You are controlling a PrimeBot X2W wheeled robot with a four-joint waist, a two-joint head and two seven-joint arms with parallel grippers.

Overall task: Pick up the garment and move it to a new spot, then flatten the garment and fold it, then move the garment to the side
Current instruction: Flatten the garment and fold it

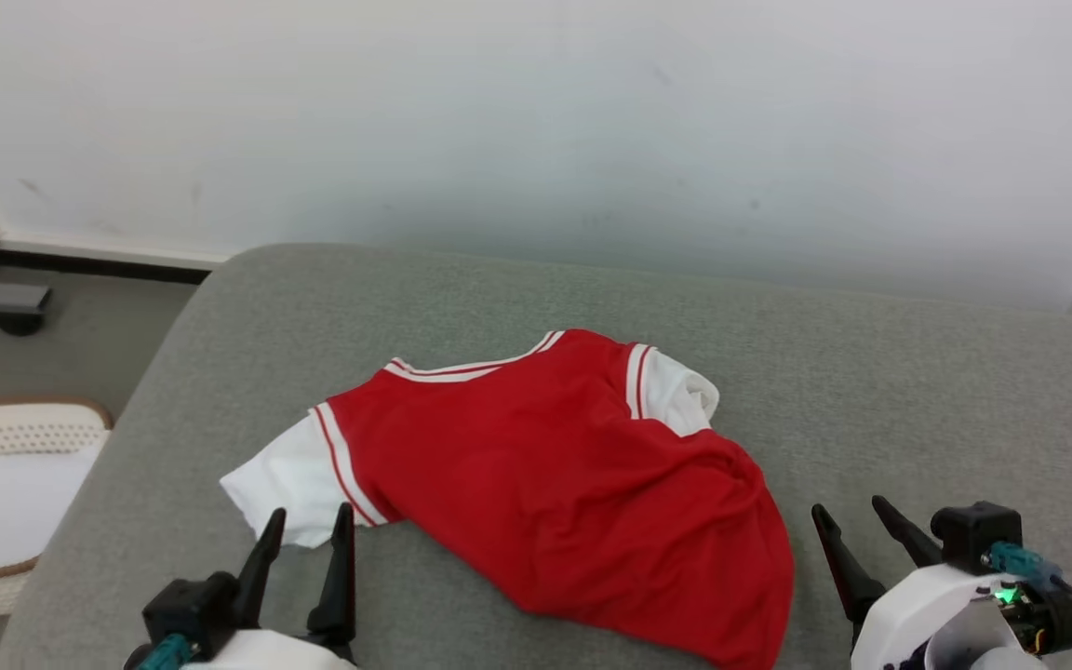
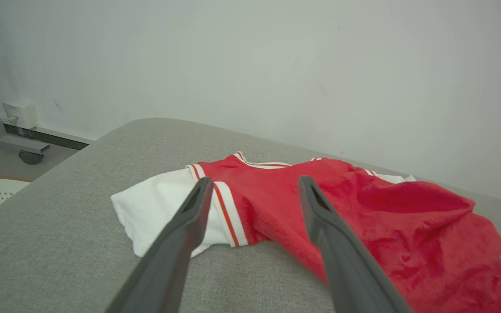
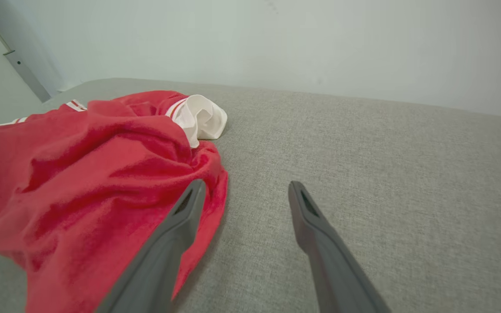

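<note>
A pale wall [image 1: 536,112] backs a grey fabric-covered bench [image 1: 917,391] whose near and right edges run out of the head view. A red jersey [image 1: 573,475] with white sleeves and red-and-white trim lies rumpled near the middle of the bench, its body heaped toward the near right, where the bottom of the head view cuts off its lowest fold. One sleeve [image 1: 280,479] spreads flat toward the bench's left edge; the other [image 1: 680,395] is bunched up on the far side, partly tucked under red cloth. Beyond the left edge sits a white perforated object [image 1: 6,437], cropped by the frame and hard to identify, with a dark caster [image 1: 17,323] behind it. The left gripper [image 1: 310,512] stands at the near left, jaws spread wide and empty, tips at the flat sleeve's near edge; contact cannot be made out. The right gripper [image 1: 848,507], equally wide and holding nothing, stands over bare bench just beside the jersey's right side
</note>
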